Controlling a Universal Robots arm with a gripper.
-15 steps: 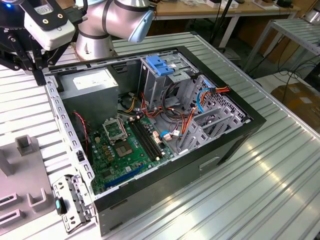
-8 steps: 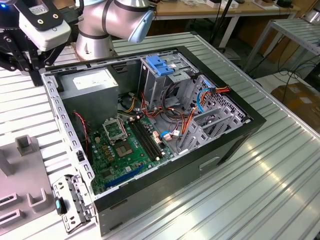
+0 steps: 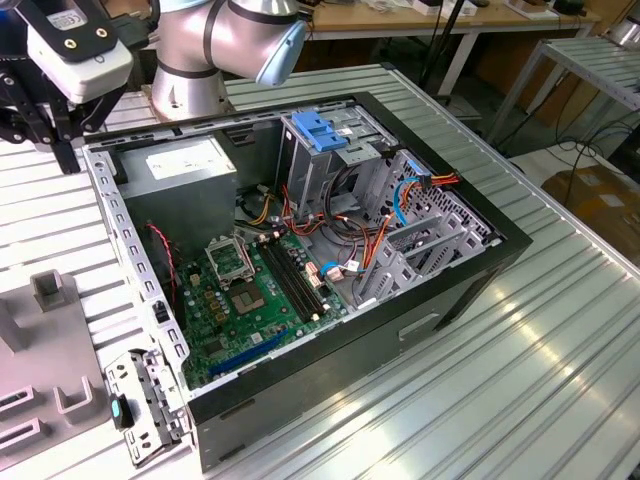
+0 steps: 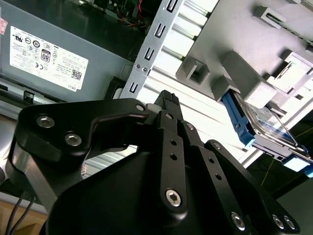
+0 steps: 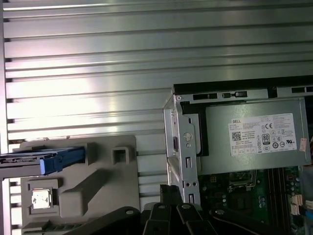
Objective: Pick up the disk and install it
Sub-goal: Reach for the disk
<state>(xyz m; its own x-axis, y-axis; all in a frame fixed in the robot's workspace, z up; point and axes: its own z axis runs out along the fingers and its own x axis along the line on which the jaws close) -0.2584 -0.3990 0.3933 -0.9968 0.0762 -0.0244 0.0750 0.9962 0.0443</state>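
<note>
One pincer [image 4: 166, 105] hangs by the far left corner of the case [image 3: 330, 365], beside the power supply [image 4: 44, 54]; it is closed. The disk [image 4: 266, 125] stands on edge in the grey holder [image 3: 45, 290] on the bench [image 3: 560, 380], left of the case. Its long axis runs along the bench ribs.

Beyond the ribbed metal table [image 3: 560, 330] stand a wooden workbench [image 3: 380, 20] and a brown box [image 3: 600, 195].

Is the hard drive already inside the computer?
No. In the first wrist view the hard drive sits in the grey holder on the table, outside the computer case.
</note>
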